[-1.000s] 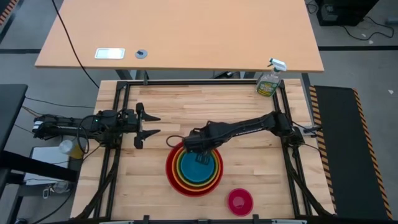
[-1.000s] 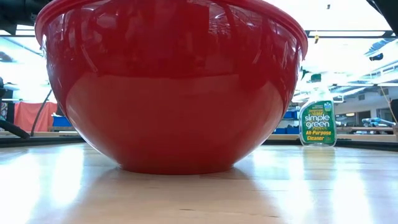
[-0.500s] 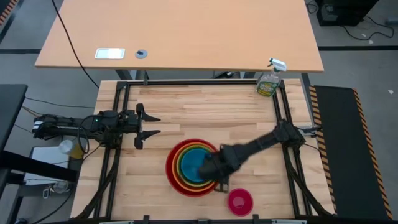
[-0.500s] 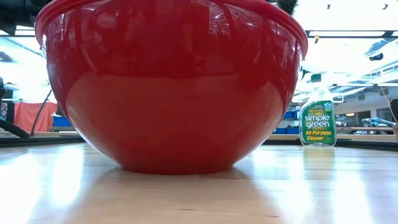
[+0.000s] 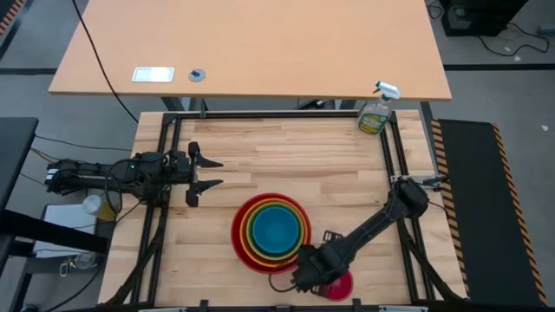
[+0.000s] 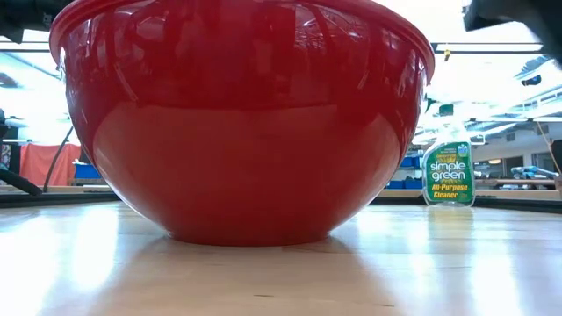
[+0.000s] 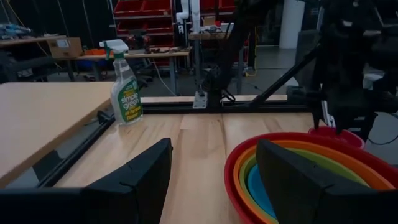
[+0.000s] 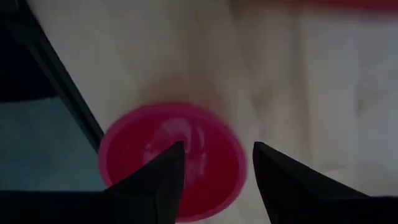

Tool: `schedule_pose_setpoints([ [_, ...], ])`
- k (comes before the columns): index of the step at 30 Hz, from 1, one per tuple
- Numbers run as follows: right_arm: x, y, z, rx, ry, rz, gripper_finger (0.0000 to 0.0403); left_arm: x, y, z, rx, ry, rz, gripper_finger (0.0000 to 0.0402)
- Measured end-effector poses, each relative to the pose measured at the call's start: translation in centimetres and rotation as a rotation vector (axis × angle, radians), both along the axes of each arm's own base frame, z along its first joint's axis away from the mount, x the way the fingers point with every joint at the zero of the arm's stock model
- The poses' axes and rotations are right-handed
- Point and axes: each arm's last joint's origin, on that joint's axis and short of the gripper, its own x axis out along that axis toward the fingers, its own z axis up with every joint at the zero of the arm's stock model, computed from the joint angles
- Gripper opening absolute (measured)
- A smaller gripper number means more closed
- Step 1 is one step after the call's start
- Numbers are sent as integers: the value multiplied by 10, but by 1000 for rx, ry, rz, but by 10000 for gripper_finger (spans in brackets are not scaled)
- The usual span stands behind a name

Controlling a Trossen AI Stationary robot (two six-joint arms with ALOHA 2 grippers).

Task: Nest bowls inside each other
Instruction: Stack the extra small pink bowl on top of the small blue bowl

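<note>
Four bowls sit nested near the table's middle: the red bowl outermost, then the orange bowl, the lime green bowl and the blue bowl inside. The small pink bowl stands alone on the wood by the near edge, right of the stack. My right gripper hangs over the pink bowl, pointing down and open, touching nothing. My left gripper waits open at the table's left, level and aimed toward the stack.
A green spray bottle stands at the far right corner, also seen in the low view. Black frame rails run along the table's sides. Bare wood lies between the stack and the far edge.
My right gripper has swung from above the nested bowls toward the table's near edge and somewhat right. It has sunk a little, and its wrist has turned on the way. It now hangs over the pink bowl. The bowls have not moved.
</note>
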Motion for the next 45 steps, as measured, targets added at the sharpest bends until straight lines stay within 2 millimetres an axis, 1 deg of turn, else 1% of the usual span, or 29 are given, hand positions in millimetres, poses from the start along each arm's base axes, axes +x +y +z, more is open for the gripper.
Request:
schedule_pose_setpoints([
  [3,-6,5,-14,29,42,-10,196,0,0,0,22,0,-1,238],
  [6,-13,7,-24,15,83,-8,194,0,0,1,52,-2,-1,238],
  [14,-19,4,-35,-62,95,-3,188,0,0,4,91,-36,0,238],
  [21,-25,4,-54,-63,99,16,183,0,0,5,91,-42,0,238],
  [25,-28,3,-63,-64,104,25,159,0,0,5,91,-41,0,238],
  [30,-31,1,-71,-72,119,27,95,0,0,5,90,-42,0,238],
  [33,-32,-1,-70,-53,129,24,55,0,0,5,90,-42,0,238],
  [35,-32,-1,-69,-40,135,30,35,0,0,5,89,-42,0,238],
  [38,-31,-2,-64,-10,144,27,21,0,0,5,82,-42,0,238],
  [40,-33,-4,-55,12,134,20,21,0,0,5,81,-43,0,238],
  [42,-37,-10,-41,-20,105,-12,22,0,0,5,78,-44,0,238],
  [45,-41,-19,-6,-25,-30,-74,23,0,0,5,65,-45,-1,238],
])
